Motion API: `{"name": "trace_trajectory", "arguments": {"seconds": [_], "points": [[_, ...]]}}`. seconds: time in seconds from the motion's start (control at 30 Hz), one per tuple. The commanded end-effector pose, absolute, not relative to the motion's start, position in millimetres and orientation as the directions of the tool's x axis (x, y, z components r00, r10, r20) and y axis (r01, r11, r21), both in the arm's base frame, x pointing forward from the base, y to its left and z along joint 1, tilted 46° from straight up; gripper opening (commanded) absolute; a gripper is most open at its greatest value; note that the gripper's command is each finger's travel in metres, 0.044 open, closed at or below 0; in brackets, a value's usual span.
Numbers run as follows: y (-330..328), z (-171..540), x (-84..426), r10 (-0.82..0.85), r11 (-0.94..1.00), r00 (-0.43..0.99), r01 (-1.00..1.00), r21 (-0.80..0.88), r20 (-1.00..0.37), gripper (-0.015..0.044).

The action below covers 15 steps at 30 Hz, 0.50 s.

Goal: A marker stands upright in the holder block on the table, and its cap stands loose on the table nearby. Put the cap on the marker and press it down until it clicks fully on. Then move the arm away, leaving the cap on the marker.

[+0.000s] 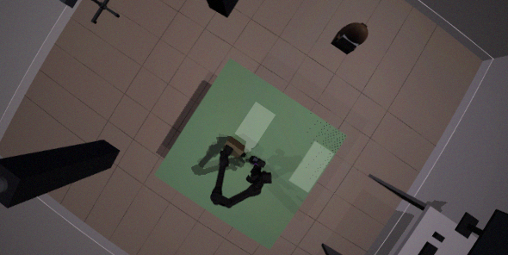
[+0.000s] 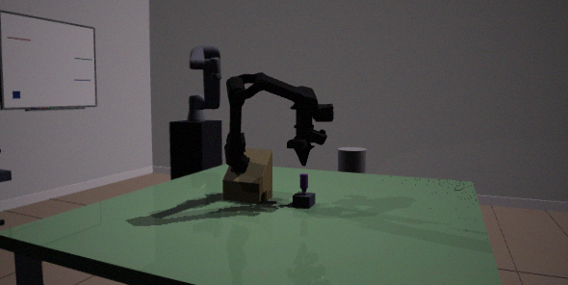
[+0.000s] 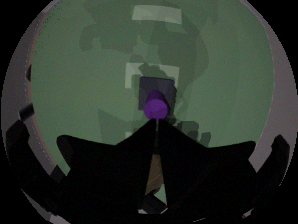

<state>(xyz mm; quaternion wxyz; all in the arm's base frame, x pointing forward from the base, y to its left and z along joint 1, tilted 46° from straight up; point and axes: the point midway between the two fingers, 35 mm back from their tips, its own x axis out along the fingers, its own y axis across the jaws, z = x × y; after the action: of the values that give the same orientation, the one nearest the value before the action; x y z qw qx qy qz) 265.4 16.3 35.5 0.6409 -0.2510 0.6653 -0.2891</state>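
Observation:
The dark holder block (image 2: 303,200) (image 3: 148,90) sits on the table (image 2: 385,235). The purple cap (image 2: 303,180) (image 3: 156,109) sits upright on top of the marker (image 2: 303,191), whose narrow dark lower part shows between cap and block. These views do not show whether the cap is fully clicked on. My gripper (image 2: 303,164) (image 3: 156,123) is shut with its fingertips together and nothing between them. It points straight down a short way above the cap, apart from it. In the wrist view the fingertips overlap the near edge of the cap.
The brown wedge-shaped block (image 2: 247,179) (image 1: 235,146) stands beside the arm's base, left of the holder block in the exterior view. A second robot arm (image 2: 212,83) on a black pedestal (image 2: 194,150) and a grey bin (image 2: 351,160) stand beyond the table.

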Motion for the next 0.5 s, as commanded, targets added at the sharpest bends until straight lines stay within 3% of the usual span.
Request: {"name": "trace_trajectory", "arguments": {"seconds": [0.0, 0.47], "points": [[15.9, 35.2, 265.6, -0.706, 0.704, -0.051, 0.055, -0.708, -0.707, 0.0000], [6.1, 25.5, 264.9, -0.706, 0.704, -0.051, 0.055, -0.708, -0.706, 0.0000]]}}
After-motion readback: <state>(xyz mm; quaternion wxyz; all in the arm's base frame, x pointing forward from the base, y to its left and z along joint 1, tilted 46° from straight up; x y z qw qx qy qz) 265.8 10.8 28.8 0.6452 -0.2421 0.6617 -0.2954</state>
